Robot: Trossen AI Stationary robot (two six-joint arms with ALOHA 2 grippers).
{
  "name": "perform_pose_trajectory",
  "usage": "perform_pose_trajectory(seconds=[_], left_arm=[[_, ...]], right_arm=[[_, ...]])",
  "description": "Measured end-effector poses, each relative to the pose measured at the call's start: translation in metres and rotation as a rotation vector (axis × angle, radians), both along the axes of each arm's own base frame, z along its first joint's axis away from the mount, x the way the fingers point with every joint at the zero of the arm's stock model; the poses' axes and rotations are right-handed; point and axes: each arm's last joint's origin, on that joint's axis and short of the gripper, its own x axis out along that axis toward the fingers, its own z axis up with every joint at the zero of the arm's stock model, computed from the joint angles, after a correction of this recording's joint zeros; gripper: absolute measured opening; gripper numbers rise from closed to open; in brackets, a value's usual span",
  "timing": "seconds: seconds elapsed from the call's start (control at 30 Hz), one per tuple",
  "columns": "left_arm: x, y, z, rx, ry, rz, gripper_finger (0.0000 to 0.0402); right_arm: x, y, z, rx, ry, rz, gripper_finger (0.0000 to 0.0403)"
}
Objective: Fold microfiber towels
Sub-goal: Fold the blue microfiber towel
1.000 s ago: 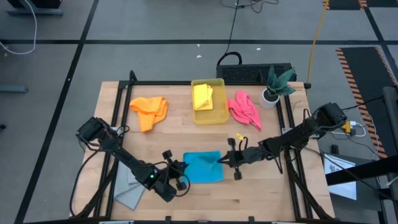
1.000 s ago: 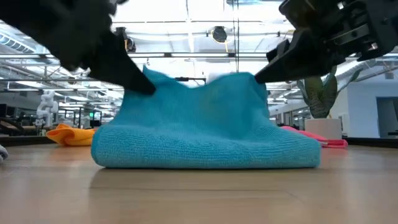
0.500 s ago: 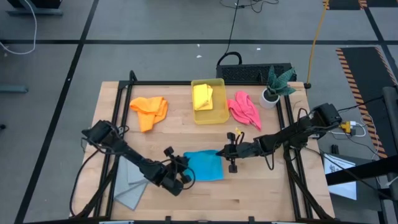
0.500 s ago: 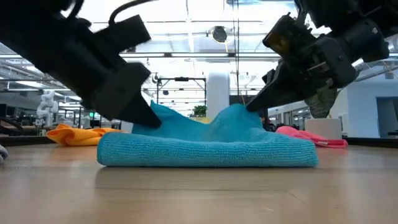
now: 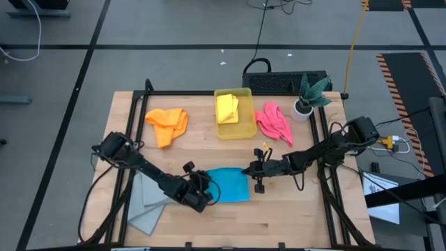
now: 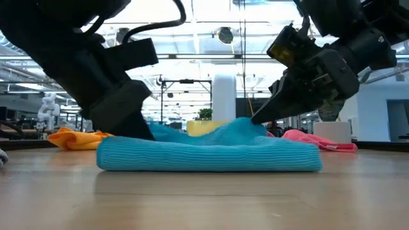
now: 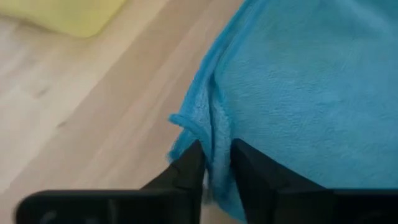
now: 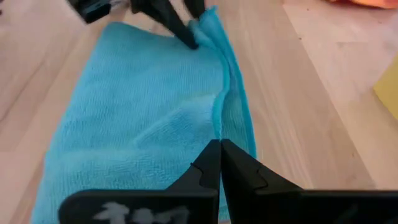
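Both pincers [image 5: 209, 189] [image 5: 245, 173] on blue towel [image 5: 230, 185] edges

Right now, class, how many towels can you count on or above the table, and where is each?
5: orange at the back left, yellow in the bin, pink beside it, blue at front centre, grey at front left, partly hidden under the left arm.

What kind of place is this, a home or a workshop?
Probably a robotics lab or workshop hall: the wooden table stands on a taped concrete floor, cables trail across it, and open ceiling beams stretch far behind.
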Motion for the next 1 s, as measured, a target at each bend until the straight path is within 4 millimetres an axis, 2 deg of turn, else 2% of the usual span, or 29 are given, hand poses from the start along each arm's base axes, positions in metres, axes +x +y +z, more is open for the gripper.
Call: perform_pose_trajectory(seconds=[0.2, 0.4, 0.53, 0.67, 0.8, 1.0], left_arm=[[-0.007, 0.010, 0.019, 0.007, 0.012, 0.045, 0.0161], [0.001, 0.005, 0.026, 0.035, -0.042, -0.039, 0.0188], [0.007, 0.006, 0.024, 0.085, -0.046, -0.081, 0.0180], [0.011, 0.014, 0.018, 0.102, -0.025, -0.053, 0.0161], [0.006, 0.024, 0.006, 0.091, -0.035, 0.020, 0.0140], [-0.013, 0.032, -0.015, 0.042, -0.051, 0.116, 0.0111]], right_arm=[[0.000, 0.000, -0.001, -0.003, 0.009, 0.000, 0.0000], [0.001, 0.000, 0.001, -0.005, -0.017, 0.005, 0.0000], [0.002, 0.000, 0.003, -0.001, -0.034, 0.005, 0.0000], [0.002, 0.001, 0.003, 0.000, -0.038, 0.005, 0.0000], [0.000, 0.000, 0.001, -0.012, -0.007, 0.010, 0.0000], [-0.002, 0.001, 0.006, -0.020, -0.009, 0.021, 0.0000]])
